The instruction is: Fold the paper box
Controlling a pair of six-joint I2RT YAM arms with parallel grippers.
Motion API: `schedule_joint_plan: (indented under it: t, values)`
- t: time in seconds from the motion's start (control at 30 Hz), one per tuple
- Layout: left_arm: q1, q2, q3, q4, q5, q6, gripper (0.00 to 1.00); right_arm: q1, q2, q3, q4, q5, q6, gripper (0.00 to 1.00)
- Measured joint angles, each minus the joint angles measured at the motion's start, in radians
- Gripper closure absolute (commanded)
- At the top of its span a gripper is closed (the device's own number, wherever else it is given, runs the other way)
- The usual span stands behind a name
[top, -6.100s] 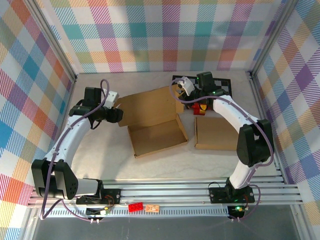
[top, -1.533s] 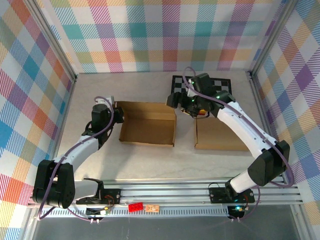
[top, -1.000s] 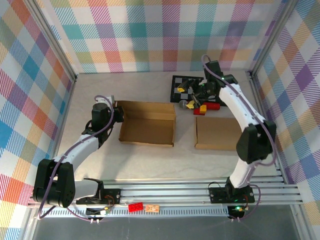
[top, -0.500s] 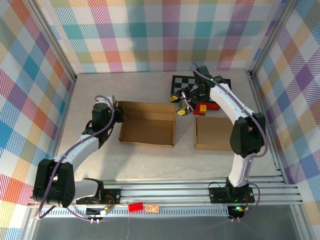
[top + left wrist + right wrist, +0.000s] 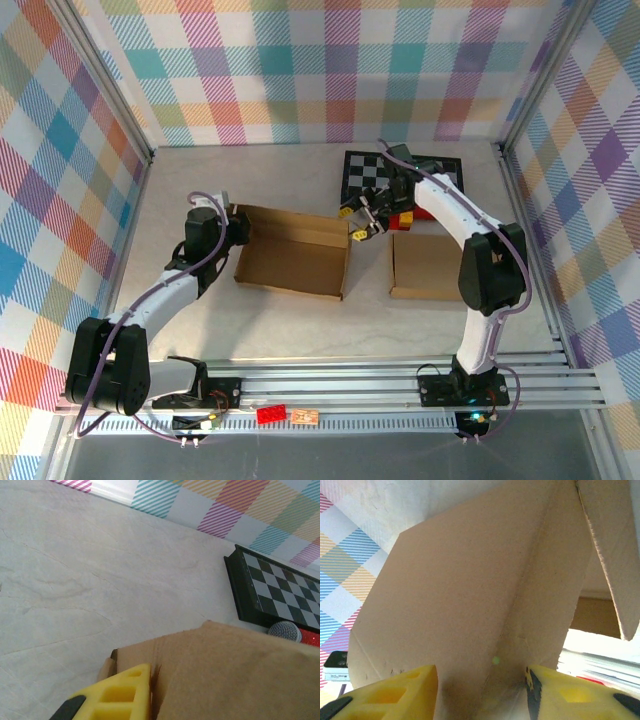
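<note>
Both ends of the paper box point(image 5: 295, 255) are covered: left fingers point(image 5: 120, 694) pinch one wall as anchor, half-open right fingers point(image 5: 395, 695) straddle the other

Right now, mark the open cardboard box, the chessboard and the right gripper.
open cardboard box point(image 5: 290, 262): top external view, on its inner floor.
chessboard point(image 5: 365, 175): top external view, on its left-hand squares.
right gripper point(image 5: 352, 223): top external view, midway between the yellow fingertips, at the box's far right corner.

The paper box point(image 5: 290, 262) is brown cardboard, dull and a bit rough. The table point(image 5: 190, 180) looks like smooth pale stone. The chessboard point(image 5: 280, 591) shines a little.
</note>
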Motion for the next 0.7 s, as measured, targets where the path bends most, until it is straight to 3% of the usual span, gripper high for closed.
schedule_joint_plan:
  t: [0.7]
  values:
    - [-0.006, -0.057, -0.092, -0.036, 0.011, -0.209, 0.79, 0.055, 0.001, -0.044, 0.006, 0.081, -0.083, 0.58]
